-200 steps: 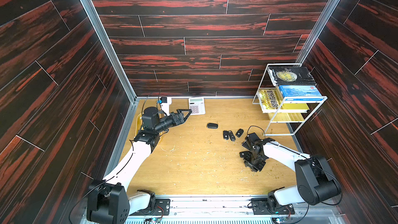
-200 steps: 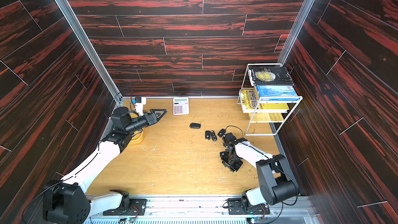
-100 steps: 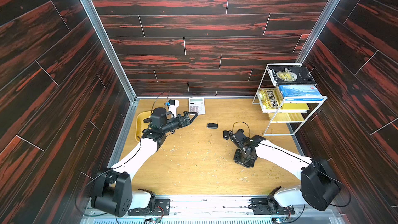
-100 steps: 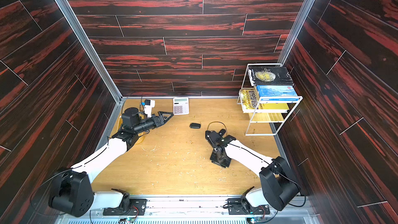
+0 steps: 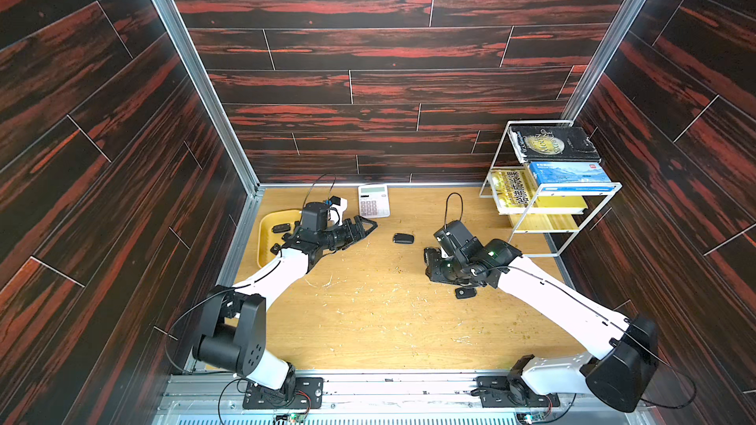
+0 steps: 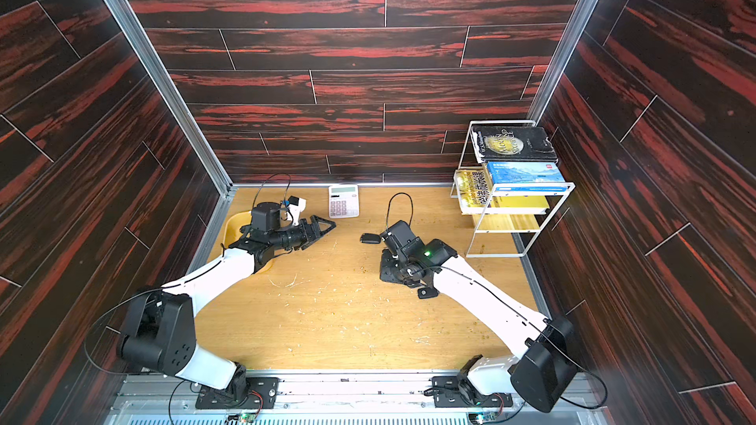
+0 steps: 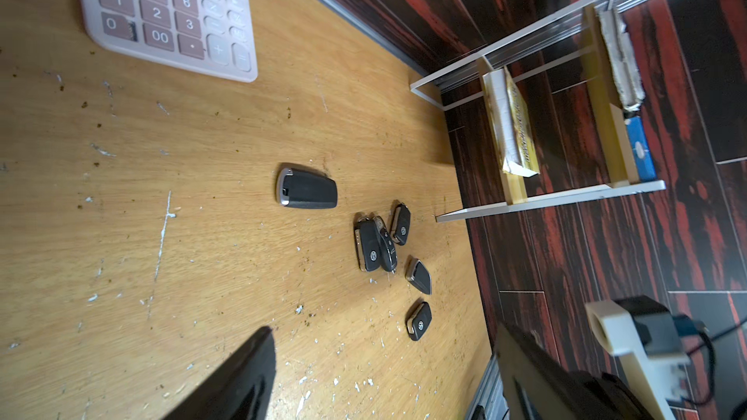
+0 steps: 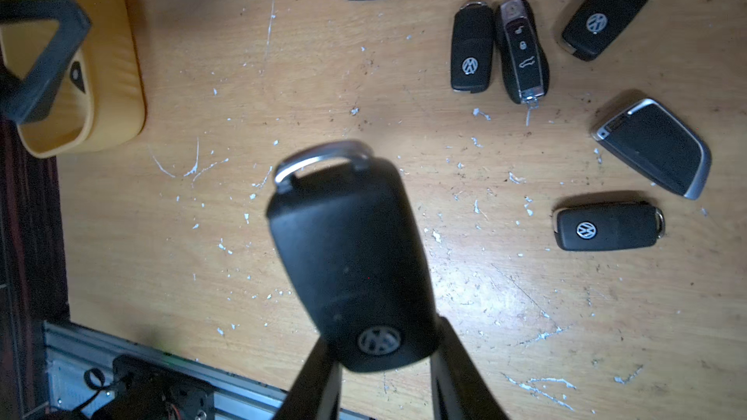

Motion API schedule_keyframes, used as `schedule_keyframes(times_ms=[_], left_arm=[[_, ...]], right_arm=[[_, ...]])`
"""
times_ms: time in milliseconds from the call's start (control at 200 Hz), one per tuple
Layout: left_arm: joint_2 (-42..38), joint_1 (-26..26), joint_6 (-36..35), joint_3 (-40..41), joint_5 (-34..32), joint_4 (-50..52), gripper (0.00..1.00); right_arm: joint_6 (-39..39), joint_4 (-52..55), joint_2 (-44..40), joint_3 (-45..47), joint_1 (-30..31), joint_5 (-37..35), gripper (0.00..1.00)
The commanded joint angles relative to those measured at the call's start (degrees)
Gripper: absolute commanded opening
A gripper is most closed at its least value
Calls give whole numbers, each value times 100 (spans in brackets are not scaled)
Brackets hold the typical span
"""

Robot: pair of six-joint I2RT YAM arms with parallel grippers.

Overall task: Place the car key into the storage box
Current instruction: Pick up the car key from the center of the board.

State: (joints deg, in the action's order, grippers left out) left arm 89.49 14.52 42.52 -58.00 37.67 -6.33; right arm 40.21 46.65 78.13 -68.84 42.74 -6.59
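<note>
1. One black fob (image 5: 280, 228) at least lies inside the yellow storage box (image 5: 266, 235), which sits at the table's left edge, partly under the left arm.
2. Clamped in the right end effector (image 8: 384, 357), the car key (image 8: 351, 252), logo up, hangs over the table (image 5: 368, 320), well apart from the box.
3. The left end effector (image 5: 365, 227) hovers near the box, jaws apart, holding nothing.
4. Six loose fobs (image 8: 472, 50) lie on the scuffed, fleck-strewn wood.
5. A white calculator (image 5: 373, 200) lies by the back wall. A white wire book rack (image 5: 544, 231) holding books (image 5: 552, 145) fills the right corner. Dark red plank walls (image 5: 368, 55) enclose the scene.
</note>
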Motion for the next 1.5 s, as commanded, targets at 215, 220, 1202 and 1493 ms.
schedule_keyframes(times_ms=[215,220,1202,1493], left_arm=[[709,301,-145,-1127,198,1068,78],[718,312,-164,-1140,206,1070,77],[-12,1501,-1320,10,-599,-613,71],[-209,1592,-938,17,-529,-967,70]], right_arm=[[-1114,-625,216,383,11,770,0],[-1130,-628,218,386,13,772,0],[-1729,-366,239,129,11,1089,0],[-1621,-512,233,117,14,967,0]])
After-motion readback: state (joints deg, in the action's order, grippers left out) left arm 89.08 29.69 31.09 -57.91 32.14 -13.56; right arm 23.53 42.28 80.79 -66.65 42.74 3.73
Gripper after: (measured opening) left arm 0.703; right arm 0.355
